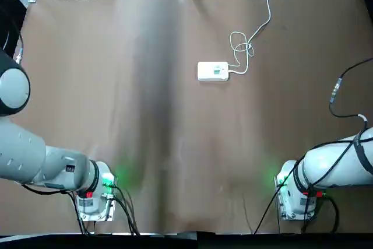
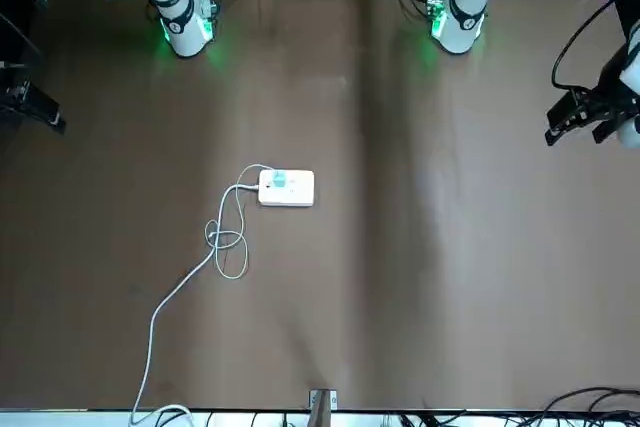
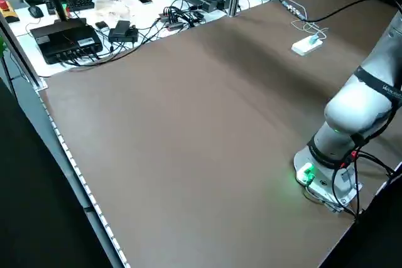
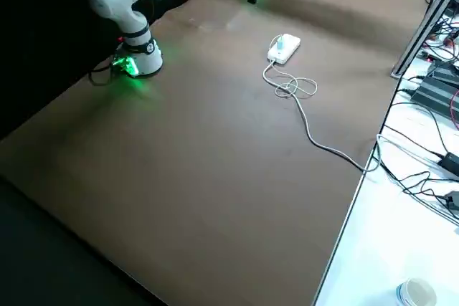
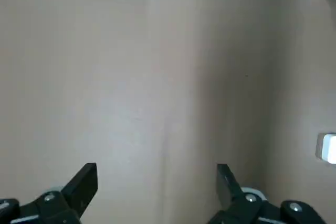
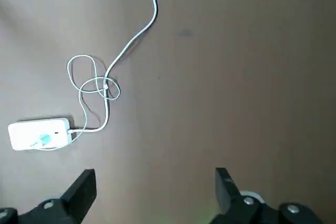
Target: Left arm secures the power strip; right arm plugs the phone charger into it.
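We see the power strip lying flat on the brown table, past the middle of it on the side away from both arm bases, and it is our landmark for everything else. A teal patch, which we take for the phone charger, already sits on the strip's top face near the cord end; whether it is fully seated we cannot tell. The strip is a small white rounded block whose long axis runs across the table, left to right as the robot faces it. A white cord leaves its right-hand end, knots into a few loose loops just beyond the strip, then trails off toward the far edge of the table. Neither gripper is near the strip. The left gripper hangs over bare table well to the strip's left, fingers spread wide with nothing between them; in its wrist view only a white corner of the strip shows at the frame's edge. The right gripper is likewise spread and empty, looking down on the strip and its loops from well off. The right arm's base stands somewhat nearer the strip than the left arm's base. We judge that, if the strip needs holding at all, the left arm would reach across to its free, cordless end.
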### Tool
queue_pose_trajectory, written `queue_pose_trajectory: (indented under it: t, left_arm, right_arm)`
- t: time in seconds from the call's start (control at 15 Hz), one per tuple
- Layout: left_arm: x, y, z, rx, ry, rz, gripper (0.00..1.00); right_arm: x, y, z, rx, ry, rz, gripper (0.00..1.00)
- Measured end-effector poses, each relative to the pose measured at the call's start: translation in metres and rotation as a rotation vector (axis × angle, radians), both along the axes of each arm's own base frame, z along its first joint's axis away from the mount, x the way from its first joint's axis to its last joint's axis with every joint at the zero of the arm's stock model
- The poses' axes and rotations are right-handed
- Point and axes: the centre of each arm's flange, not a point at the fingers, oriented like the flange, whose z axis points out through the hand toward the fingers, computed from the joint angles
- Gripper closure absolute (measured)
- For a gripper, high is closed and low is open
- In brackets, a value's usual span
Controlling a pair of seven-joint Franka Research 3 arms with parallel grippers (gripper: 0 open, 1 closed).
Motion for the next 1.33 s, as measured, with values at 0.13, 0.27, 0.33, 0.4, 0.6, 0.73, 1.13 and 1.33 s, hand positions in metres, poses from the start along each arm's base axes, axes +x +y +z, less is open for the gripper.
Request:
queue_pose_trajectory:
  t: [0.13,0.27,0.33,0.4,0.6,0.73,1.13,1.33]
  left_arm:
    - [-0.001,0.001,0.001,-0.001,-0.002,0.001,0.0]
    - [-0.007,0.005,0.002,-0.001,-0.001,0.007,0.0]
    - [-0.01,0.004,0.002,-0.001,-0.001,0.004,0.0]
    - [-0.013,0.002,0.001,-0.001,0.0,0.0,0.0]
    - [-0.019,-0.002,-0.001,-0.002,-0.013,-0.006,0.0]
    - [-0.015,-0.005,-0.002,-0.003,-0.025,-0.011,0.0]
    - [0.007,0.001,-0.006,-0.005,-0.032,0.005,0.0]
    - [0.005,0.002,-0.006,-0.004,-0.017,0.008,0.0]
  right_arm:
    - [0.0,0.0,0.0,0.0,-0.001,0.0,0.0]
    - [0.0,0.0,0.0,0.0,-0.001,0.0,0.0]
    - [0.0,0.0,0.0,0.0,-0.001,0.0,0.0]
    - [0.0,0.0,0.0,0.0,-0.001,0.0,0.0]
    - [0.0,0.0,0.0,0.0,0.0,0.0,0.0]
    - [0.0,0.0,0.0,0.0,0.001,0.0,0.0]
    - [0.0,0.0,-0.001,0.0,0.002,0.0,0.0]
    - [0.0,0.0,-0.002,0.0,0.004,0.0,0.0]
